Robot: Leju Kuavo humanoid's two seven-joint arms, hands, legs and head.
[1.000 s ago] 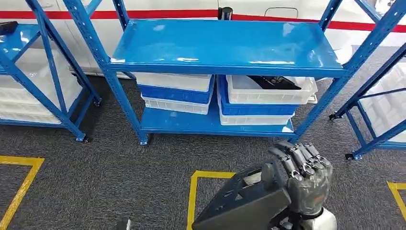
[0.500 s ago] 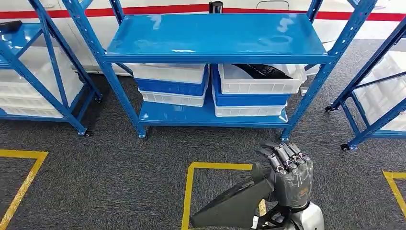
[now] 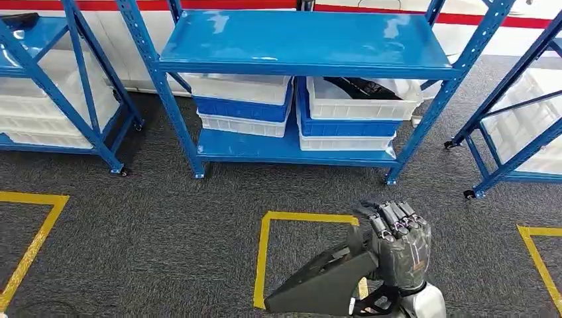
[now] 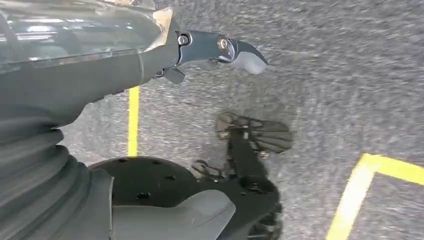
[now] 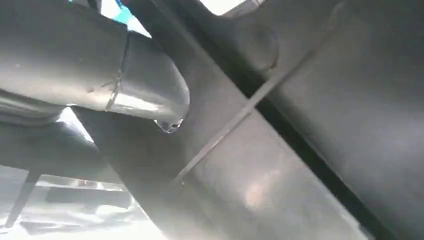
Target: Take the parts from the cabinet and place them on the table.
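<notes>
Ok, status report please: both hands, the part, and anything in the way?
Right hand grips dark part. Left hand hangs, fingers unclear. Blue rack ahead.

Black part (image 3: pixel 328 285) cut off at head view's lower edge

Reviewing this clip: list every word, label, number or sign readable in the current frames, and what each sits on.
None can be read.
The black part held by the right hand shows no lettering.
The blue shelf rack and the white and blue bins carry no visible labels.
The yellow floor lines are plain tape, no characters.
The left hand hangs over bare carpet.
</notes>
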